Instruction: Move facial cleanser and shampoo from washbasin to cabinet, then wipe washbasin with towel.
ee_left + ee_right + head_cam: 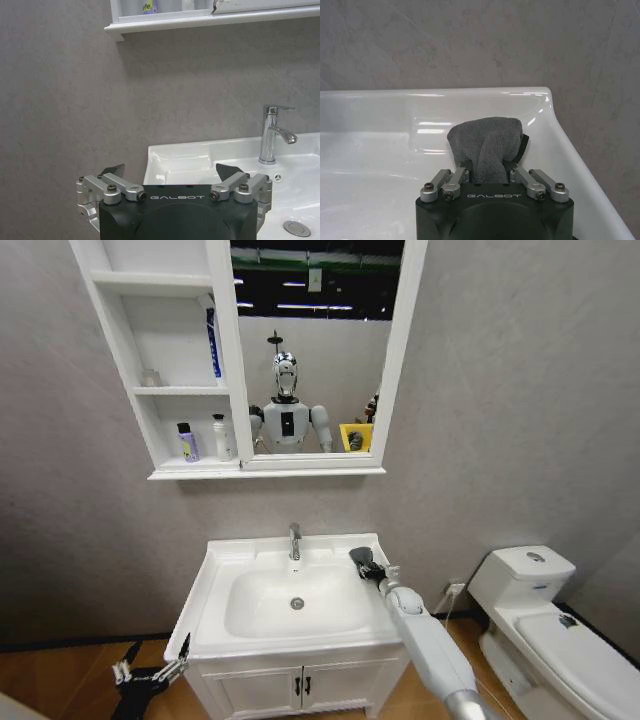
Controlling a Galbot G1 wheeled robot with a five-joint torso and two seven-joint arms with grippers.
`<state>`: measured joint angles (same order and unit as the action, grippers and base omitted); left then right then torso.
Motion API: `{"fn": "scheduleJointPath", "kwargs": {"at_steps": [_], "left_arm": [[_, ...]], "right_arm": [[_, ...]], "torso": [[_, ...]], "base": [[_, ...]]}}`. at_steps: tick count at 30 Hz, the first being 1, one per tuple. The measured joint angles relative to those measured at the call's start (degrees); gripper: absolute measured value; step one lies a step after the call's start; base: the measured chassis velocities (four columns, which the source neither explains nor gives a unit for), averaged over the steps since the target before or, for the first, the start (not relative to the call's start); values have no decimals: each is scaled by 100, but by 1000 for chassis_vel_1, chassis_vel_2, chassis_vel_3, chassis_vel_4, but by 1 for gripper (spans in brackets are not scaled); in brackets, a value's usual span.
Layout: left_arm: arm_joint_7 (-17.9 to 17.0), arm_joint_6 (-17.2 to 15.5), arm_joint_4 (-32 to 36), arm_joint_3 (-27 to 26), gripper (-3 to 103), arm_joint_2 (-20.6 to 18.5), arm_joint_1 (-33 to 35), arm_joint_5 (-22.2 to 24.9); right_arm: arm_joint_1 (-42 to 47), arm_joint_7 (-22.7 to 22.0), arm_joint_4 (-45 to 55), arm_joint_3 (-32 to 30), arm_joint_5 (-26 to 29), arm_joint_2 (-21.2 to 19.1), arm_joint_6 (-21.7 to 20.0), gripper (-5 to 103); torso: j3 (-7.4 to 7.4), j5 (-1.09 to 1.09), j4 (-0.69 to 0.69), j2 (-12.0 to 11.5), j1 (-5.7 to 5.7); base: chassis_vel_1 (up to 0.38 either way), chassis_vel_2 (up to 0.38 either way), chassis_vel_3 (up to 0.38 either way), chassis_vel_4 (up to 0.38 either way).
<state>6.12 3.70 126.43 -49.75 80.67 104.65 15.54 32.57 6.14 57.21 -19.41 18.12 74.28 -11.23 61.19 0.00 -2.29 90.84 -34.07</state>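
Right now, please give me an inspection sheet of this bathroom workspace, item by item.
Surface: washbasin rim bare, bowl holds nothing.
Job's things: dark grey towel at the back right corner of the rim; two bottles on the cabinet bottom shelf.
Clutter: nothing seen.
Grippers: right gripper shut on the towel; left gripper open, low beside the washbasin's left front.
Cables: white cord hanging from the wall socket between washbasin and toilet.
Surroundings: chrome tap, mirror, toilet, grey wall.

The washbasin point(215, 570) is seen from above and in front by the head view. It is viewed low, from beside its left rim, by the left wrist view, and very closely at its right rear corner by the right wrist view. The washbasin is shared by all three.
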Motion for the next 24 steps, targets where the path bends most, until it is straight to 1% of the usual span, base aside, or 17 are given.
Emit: {"fn": "scheduleJointPath", "kwargs": {"at_steps": [1,2,5,6,7,8,9,11,12,13,14,16,17,19,20,22,24], "left_arm": [[0,0,0,0,100,0,0,0],[0,0,0,0,100,0,0,0],[0,0,0,0,100,0,0,0],[0,0,0,0,100,0,0,0],[0,0,0,0,100,0,0,0],[0,0,0,0,100,0,0,0],[0,0,0,0,100,0,0,0],[0,0,0,0,100,0,0,0],[0,0,0,1,100,0,0,0],[0,0,0,1,100,0,0,0],[0,0,0,1,100,0,0,0],[-1,-1,0,0,100,-1,0,0],[-1,-1,0,0,100,-1,0,0],[0,-1,0,0,100,-1,0,0],[0,-1,0,0,100,-1,0,0],[0,-1,0,1,100,-1,0,0],[0,0,0,0,100,0,0,0]], "right_arm": [[58,76,232,3,17,-9,-60,28],[58,76,232,3,17,-9,-60,28],[151,77,748,100,-25,23,-213,12],[151,77,748,100,-25,23,-213,12],[179,24,886,161,-16,34,-267,8],[273,-165,1222,358,124,44,-449,7],[273,-165,1222,358,124,44,-449,7],[462,-390,1635,764,326,-4,-734,7],[524,-430,1723,907,334,-43,-824,7],[598,-494,1815,1158,339,-129,-1022,7],[598,-494,1815,1158,339,-129,-1022,7],[631,-545,1836,1438,423,-250,-1264,7],[631,-545,1836,1438,423,-250,-1264,7],[571,-700,1727,1794,658,-411,-1527,7],[571,-700,1727,1794,658,-411,-1527,7],[442,-758,1600,2029,856,-487,-1730,7],[387,-758,1543,2120,892,-509,-1792,7]], "torso": [[0,0,0,0,0],[0,0,0,0,0],[0,-1,0,0,0],[0,-1,0,0,0],[0,-1,1,0,0],[0,-1,2,0,0],[0,-1,2,0,0],[0,-1,2,0,0],[0,0,2,0,0],[0,0,1,0,1],[0,0,1,0,1],[0,0,-1,0,0],[0,0,-1,0,0],[0,0,-1,0,0],[0,0,-1,0,0],[0,0,-1,0,0],[0,0,0,0,0]], "base": [[0,0,0,0],[0,0,0,0],[0,0,0,0],[0,0,0,0],[0,0,0,0],[0,0,0,0],[0,0,0,0],[0,0,0,0],[0,0,0,0],[0,0,0,0],[0,0,0,0],[0,0,0,0],[0,0,0,0],[0,0,0,0],[0,0,0,0],[0,0,0,0],[0,0,0,0]]}}
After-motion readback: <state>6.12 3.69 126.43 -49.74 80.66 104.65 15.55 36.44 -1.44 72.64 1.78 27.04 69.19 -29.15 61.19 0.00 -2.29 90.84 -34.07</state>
